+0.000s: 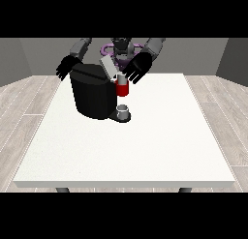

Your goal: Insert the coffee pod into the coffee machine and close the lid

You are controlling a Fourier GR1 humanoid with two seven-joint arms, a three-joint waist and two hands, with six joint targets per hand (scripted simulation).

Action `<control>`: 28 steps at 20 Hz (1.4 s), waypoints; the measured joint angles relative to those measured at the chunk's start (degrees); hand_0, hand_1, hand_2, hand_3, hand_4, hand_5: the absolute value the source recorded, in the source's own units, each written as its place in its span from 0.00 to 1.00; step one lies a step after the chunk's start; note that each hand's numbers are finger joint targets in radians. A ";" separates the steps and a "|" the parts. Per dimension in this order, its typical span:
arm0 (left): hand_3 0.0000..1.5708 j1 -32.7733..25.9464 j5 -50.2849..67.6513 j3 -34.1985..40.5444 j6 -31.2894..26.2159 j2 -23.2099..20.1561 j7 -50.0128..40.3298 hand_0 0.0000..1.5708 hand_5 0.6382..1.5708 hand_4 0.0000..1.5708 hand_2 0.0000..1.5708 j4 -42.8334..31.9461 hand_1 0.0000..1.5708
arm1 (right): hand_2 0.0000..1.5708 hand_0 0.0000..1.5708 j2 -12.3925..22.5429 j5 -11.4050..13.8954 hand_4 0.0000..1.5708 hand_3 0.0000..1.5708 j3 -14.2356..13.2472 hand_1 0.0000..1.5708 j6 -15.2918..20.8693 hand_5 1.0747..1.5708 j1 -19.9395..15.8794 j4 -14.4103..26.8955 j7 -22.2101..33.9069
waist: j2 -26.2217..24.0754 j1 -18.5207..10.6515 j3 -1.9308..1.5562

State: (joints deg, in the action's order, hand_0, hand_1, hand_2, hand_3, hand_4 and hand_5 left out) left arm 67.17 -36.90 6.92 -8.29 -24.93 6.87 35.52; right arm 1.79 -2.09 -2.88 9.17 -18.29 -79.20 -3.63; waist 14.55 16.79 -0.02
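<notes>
The black coffee machine [92, 95] stands at the table's far left of centre. Its grey lid [109, 66] is tilted up and open. A red thing at the machine [123, 90] hangs at its front, with a small grey thing [121, 79] on top of it; I cannot tell whether that is the pod. The hand at the view's right [138, 68] hovers just right of and above the red thing, fingers stretched down towards it. Behind the machine's left corner, the hand at the view's left [65, 67] has its fingers spread and holds nothing.
A grey cup-like thing [124, 111] sits on the machine's low base, under the red thing. The white table [145, 146] stretches wide towards the camera and to the right. The robot's torso [121, 49] is behind the machine.
</notes>
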 measured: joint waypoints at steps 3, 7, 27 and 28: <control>0.76 -0.07 -0.45 -0.45 -0.09 0.80 -0.68 0.78 1.00 0.31 0.81 0.20 0.78 | 0.00 0.00 0.55 -0.34 0.26 0.00 -0.71 0.00 -0.52 1.00 0.30 1.33 -1.03 | -0.13 -0.75 0.00; 0.75 -0.20 -0.81 -0.21 0.37 0.45 -0.39 0.78 1.00 0.31 0.81 0.10 0.78 | 0.00 0.00 0.68 -0.08 0.28 0.00 -0.43 0.00 -0.30 1.00 -0.08 0.62 -0.16 | 0.17 -0.35 -0.08; 0.59 -0.10 -2.84 -0.83 -0.32 0.18 1.07 0.68 1.00 0.24 0.71 0.20 0.68 | 0.00 0.00 0.73 0.25 0.30 0.00 -0.94 0.00 0.92 1.00 -1.35 1.27 -0.37 | 0.59 -1.27 -0.07; 0.58 -0.75 -3.00 -0.87 0.25 0.28 1.60 0.65 1.00 0.23 0.69 0.33 0.65 | 0.00 0.00 0.82 0.35 0.28 0.00 -0.85 0.00 0.89 1.00 -0.83 1.10 -0.35 | 0.34 -1.26 -0.08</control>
State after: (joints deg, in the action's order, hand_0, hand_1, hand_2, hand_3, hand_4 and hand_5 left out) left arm 66.42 -39.90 6.05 -8.04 -24.65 8.46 35.85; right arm 2.60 -1.74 -3.74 10.06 -19.11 -78.10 -3.97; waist 14.90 15.53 -0.09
